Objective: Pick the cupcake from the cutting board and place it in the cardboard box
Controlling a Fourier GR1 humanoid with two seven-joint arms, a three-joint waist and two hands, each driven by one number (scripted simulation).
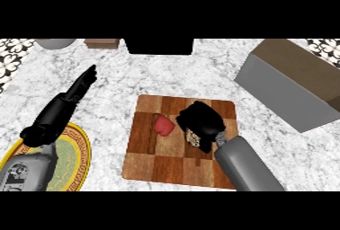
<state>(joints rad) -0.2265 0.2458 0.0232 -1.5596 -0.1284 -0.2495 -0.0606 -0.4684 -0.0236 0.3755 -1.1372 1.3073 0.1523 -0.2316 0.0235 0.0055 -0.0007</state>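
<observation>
1. The cutting board [166, 166], a checkered wooden one, lies on the marble counter [133, 76] at the middle of the view.
2. A small red lump shows on the board's upper half, left of the board's centre, and it rests on the wood.
3. The right hand [199, 119] comes in over the board's lower right corner and sits above its upper middle, just right of the red lump (a narrow strip of wood shows between them).
4. Whether that hand is closed on anything cannot be told, since it reads only as a dark mass from above.
5. A pale speckled patch [193, 138] peeks out at the hand's near edge, over the board. I cannot tell whether it belongs to the cupcake.
6. The cardboard box [285, 90] lies up and to the right of the board, clear of its corner and turned at an angle to it.
7. The left hand [83, 83] is well to the upper left of the board, with its fingers straight and together, holding nothing.
8. A yellow-rimmed plate [85, 148] sits left of the board, partly under the left forearm.
9. Far beyond the board's top edge stand a grey bowl [56, 42], a brown block [101, 43] and a black block [159, 45].
</observation>
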